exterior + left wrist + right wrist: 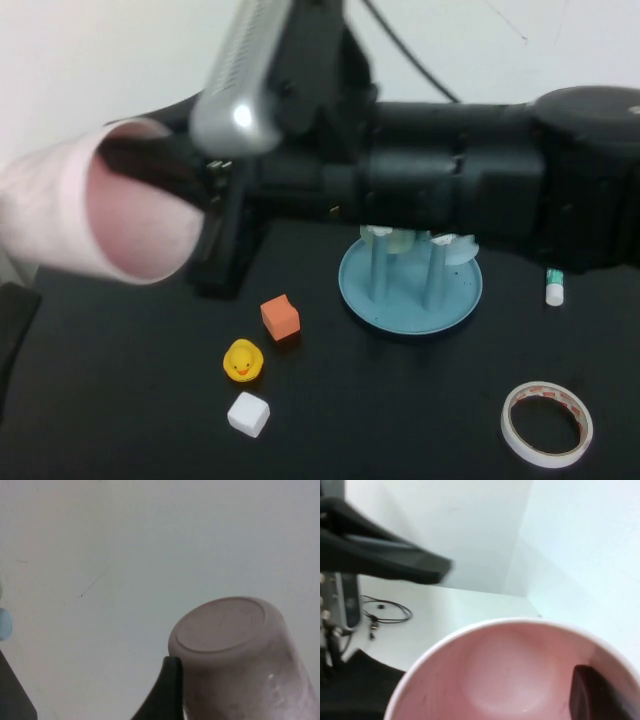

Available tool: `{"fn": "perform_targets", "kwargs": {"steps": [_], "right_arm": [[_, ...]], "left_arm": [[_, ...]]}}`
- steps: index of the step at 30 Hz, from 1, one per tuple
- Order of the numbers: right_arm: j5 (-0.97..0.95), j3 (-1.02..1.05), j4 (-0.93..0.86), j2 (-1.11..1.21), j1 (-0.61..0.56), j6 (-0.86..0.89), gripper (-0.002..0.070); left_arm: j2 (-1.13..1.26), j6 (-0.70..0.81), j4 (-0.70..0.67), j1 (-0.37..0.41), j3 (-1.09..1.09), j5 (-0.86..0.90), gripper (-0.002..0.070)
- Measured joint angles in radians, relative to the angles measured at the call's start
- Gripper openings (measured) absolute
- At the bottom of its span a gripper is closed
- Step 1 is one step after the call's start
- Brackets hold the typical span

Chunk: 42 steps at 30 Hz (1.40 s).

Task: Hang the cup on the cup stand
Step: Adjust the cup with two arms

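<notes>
High above the table's left side, the cup [95, 205] is held aloft on its side, mouth toward the camera, well apart from the cup stand [410, 290]. The right gripper [185, 175] pinches the cup's wall, one finger [592, 697] visible inside the rim, jaws pressed close on it. The left gripper [167, 690] sits just beside the cup's base, jaws spread wide; one finger lies against the cup without clamping it. Judged progress: the cup is lifted and appears handed to the right arm; carrying it over, inverting it and lowering it onto a peg [377, 270] remain. A pale green and a pale blue cup hang on the stand's pegs.
</notes>
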Motion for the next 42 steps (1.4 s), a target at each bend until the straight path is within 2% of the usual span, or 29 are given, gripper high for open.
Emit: {"fn": "perform_targets", "kwargs": {"steps": [11, 19, 26, 39, 42], "right_arm": [[-0.013, -0.099, 0.000, 0.083, 0.094, 0.000, 0.0032], [-0.010, -0.108, 0.008, 0.101, 0.098, 0.000, 0.0031], [0.101, -0.108, 0.003, 0.113, 0.116, 0.000, 0.0025], [0.112, -0.108, 0.003, 0.114, 0.116, 0.000, 0.0025], [0.113, -0.108, -0.008, 0.114, 0.116, 0.010, 0.0036]], "left_arm": [[0.002, -0.009, -0.011, 0.000, -0.007, -0.037, 0.0692], [0.008, 0.022, -0.008, 0.000, -0.007, -0.054, 0.0692], [0.008, 0.026, -0.010, 0.000, -0.007, -0.060, 0.0692], [0.008, 0.003, -0.010, 0.000, -0.007, -0.060, 0.0693], [0.008, 0.015, -0.010, 0.000, -0.007, -0.060, 0.0654]]}}
